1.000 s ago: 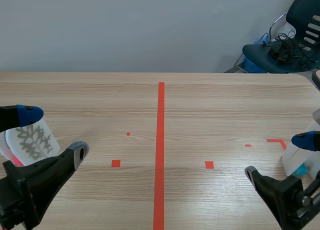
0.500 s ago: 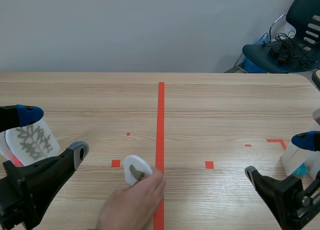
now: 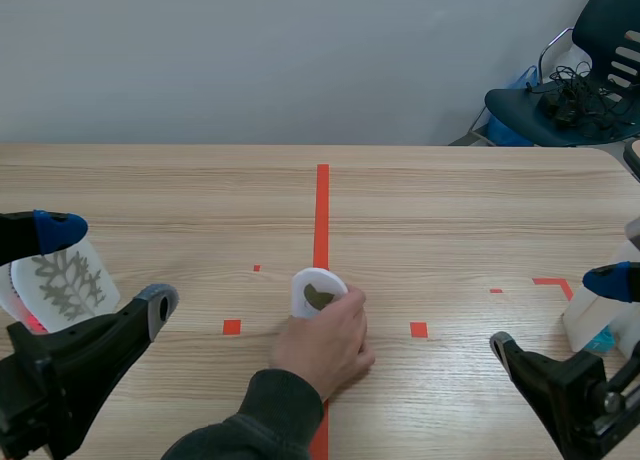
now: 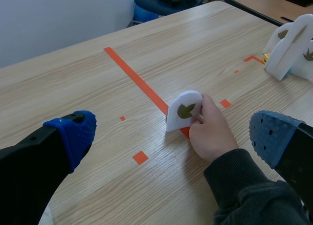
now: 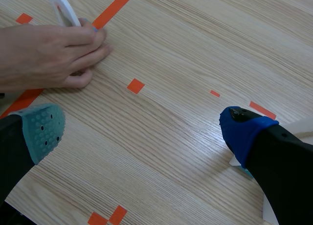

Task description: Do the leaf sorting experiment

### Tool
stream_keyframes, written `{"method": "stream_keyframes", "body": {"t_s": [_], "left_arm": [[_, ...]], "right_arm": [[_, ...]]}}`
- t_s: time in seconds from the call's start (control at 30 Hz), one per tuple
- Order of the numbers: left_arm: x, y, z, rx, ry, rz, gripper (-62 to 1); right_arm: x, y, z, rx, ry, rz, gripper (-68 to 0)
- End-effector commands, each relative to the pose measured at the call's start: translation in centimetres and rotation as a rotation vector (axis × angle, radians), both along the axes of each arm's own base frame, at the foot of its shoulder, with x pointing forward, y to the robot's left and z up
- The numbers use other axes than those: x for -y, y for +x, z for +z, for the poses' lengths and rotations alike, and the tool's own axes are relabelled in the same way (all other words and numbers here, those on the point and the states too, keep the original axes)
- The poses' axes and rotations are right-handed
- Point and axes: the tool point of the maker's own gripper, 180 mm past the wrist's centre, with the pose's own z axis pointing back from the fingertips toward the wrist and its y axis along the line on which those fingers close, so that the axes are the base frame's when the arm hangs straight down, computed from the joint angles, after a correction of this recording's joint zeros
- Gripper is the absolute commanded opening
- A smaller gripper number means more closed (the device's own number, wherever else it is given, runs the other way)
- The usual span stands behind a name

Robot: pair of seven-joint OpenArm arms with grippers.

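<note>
A person's hand [image 3: 325, 342] holds a small white card with a brown leaf [image 3: 318, 293] upright on the red centre line. My left gripper [image 3: 108, 265] stands open at the table's left, well apart from that card. In the left wrist view the leaf card [image 4: 183, 109] and the hand [image 4: 211, 133] lie ahead, between the open fingers [image 4: 73, 132]. My right gripper [image 3: 555, 312] is open at the table's right. In its wrist view the hand [image 5: 54, 53] and the card's edge [image 5: 63, 8] are ahead of the right gripper [image 5: 142, 129], off to one side.
A white card with a grey leaf skeleton [image 3: 65, 285] stands beside my left gripper. More white leaf cards [image 3: 590, 320] stand by my right gripper, seen far off as white cards [image 4: 292, 44]. A dark sleeve [image 3: 255, 425] crosses the near table edge. A chair [image 3: 570, 90] stands behind the table.
A person's hand came in from the near edge with the leaf card. It carried the card from beside the left red square onto the centre line. Both arms kept still.
</note>
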Motion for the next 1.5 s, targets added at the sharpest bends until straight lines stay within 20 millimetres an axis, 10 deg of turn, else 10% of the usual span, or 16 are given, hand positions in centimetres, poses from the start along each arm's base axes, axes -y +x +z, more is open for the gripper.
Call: {"method": "stream_keyframes", "body": {"t_s": [0.0, 0.67, 0.97, 1.47], "left_arm": [[0.3, 0.2, 1.1, 0.032, -0.018, -0.005, 1.4], [0.3, 0.2, 1.1, 0.032, -0.018, -0.005, 1.4], [0.3, 0.2, 1.1, 0.032, -0.018, -0.005, 1.4], [0.3, 0.2, 1.1, 0.032, -0.018, -0.005, 1.4]], "right_arm": [[-0.2, 0.4, 1.0, 0.032, 0.007, 0.008, 0.4], [-0.2, 4.1, 3.9, 0.169, -0.041, 0.031, 0.4], [-3.7, 6.9, 6.5, 0.261, 0.005, 0.126, 0.4], [-12.8, 9.0, -3.6, 0.01, 0.108, 0.245, 0.4]]}}
